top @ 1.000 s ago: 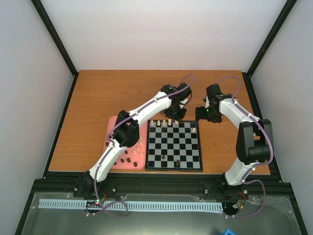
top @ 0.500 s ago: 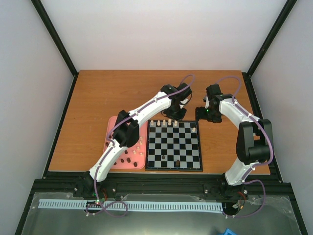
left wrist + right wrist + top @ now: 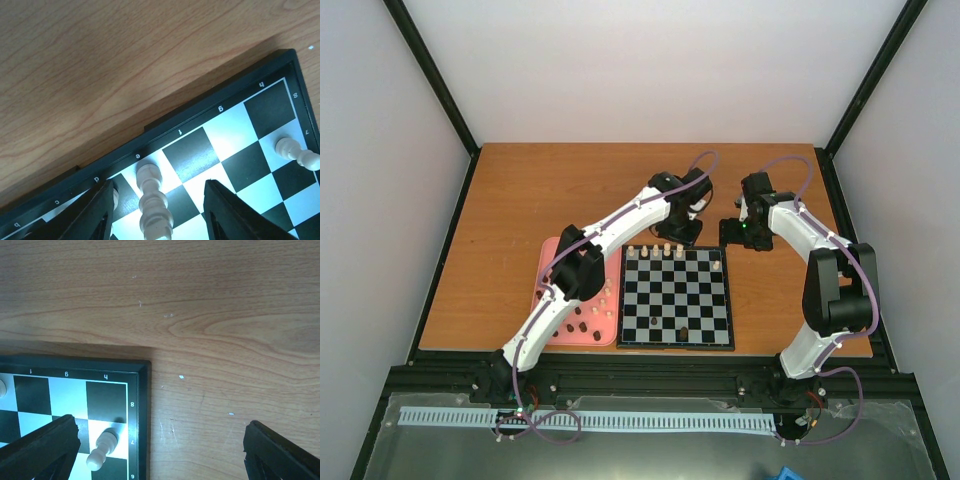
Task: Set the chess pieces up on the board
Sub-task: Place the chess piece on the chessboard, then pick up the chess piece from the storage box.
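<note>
The checkered board [image 3: 675, 297] lies in front of both arms. Several cream pieces [image 3: 656, 249] stand on its far row, and two dark pieces [image 3: 682, 333] stand near its front edge. My left gripper [image 3: 682, 234] hovers over the far edge. In the left wrist view it [image 3: 157, 220] is open, with a cream piece [image 3: 152, 205] standing on the e square between the fingers, gaps on both sides. My right gripper [image 3: 738, 233] is at the far right corner, wide open and empty [image 3: 160, 455]. A cream pawn [image 3: 102, 450] stands by its left finger [image 3: 42, 450].
A pink tray [image 3: 552, 262] left of the board holds several dark pieces [image 3: 578, 326] and a few cream ones. Bare wooden table [image 3: 570, 190] lies beyond the board. The cream pawn by my right gripper stands near the board's right edge.
</note>
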### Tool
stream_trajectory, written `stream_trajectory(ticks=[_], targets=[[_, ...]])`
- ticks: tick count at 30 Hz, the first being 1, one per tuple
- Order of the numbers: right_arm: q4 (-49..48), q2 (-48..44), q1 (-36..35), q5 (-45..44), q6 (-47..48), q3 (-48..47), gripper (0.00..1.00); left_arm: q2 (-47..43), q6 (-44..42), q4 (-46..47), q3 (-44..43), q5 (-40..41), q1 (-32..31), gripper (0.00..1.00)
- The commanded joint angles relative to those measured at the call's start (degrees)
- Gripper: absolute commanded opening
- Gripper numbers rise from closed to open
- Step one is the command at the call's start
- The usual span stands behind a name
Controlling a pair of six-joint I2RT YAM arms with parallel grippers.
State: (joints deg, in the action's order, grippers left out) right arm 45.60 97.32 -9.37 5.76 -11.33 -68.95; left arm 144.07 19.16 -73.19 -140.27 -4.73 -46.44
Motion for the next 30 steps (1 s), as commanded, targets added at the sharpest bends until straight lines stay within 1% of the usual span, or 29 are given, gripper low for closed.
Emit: stream_trajectory(ticks=[1,5,6,10,12,15,19,21,24,25,28,30], targets=[[0.1,-1.6,0.5,0.6,0.8,-1.1,0.89,-1.4,-0.8,1.7,-3.9,0.2,-0.8,0.53],[0.3,-1.7,0.5,0.6,0.7,-1.9,0.89,-2.6,-0.5,3.3,-5.3,0.3,-0.3,0.61],[0.5,-1.7,0.5,0.5,0.6,-2.2,0.89,-3.2,-0.3,3.7,-5.6,0.4,-0.1,0.67],[1.0,-1.9,0.5,0.4,0.2,-3.6,0.89,-7.2,0.3,5.0,-5.2,3.7,2.2,0.8],[1.1,-2.1,0.5,0.4,0.1,-4.2,0.89,-9.8,0.5,4.9,-4.6,5.6,4.6,0.86],[0.9,-2.4,0.5,0.8,-0.3,-4.7,0.89,-15.7,1.0,4.1,-1.7,7.6,9.0,0.89],[0.5,-2.6,0.2,2.4,-1.0,-5.7,0.88,-24.3,0.6,1.8,4.6,14.6,13.8,0.99],[0.6,-2.4,-0.7,2.3,-1.1,-7.0,0.88,-28.6,0.9,0.4,8.8,17.2,16.6,1.0],[2.6,-1.0,-3.6,1.7,-1.7,-11.1,0.88,-35.0,1.7,-0.5,16.3,16.4,22.4,1.0],[3.4,-0.4,-4.9,1.5,-2.0,-12.7,0.88,-37.1,1.9,-0.3,20.1,16.1,24.5,1.0],[5.7,2.0,-10.2,-0.3,-2.8,-18.4,0.88,-43.5,1.1,1.7,28.4,16.4,29.9,1.0],[7.1,4.4,-13.6,-1.2,-3.2,-22.9,0.88,-46.4,0.3,3.0,32.8,15.0,33.7,1.0]])
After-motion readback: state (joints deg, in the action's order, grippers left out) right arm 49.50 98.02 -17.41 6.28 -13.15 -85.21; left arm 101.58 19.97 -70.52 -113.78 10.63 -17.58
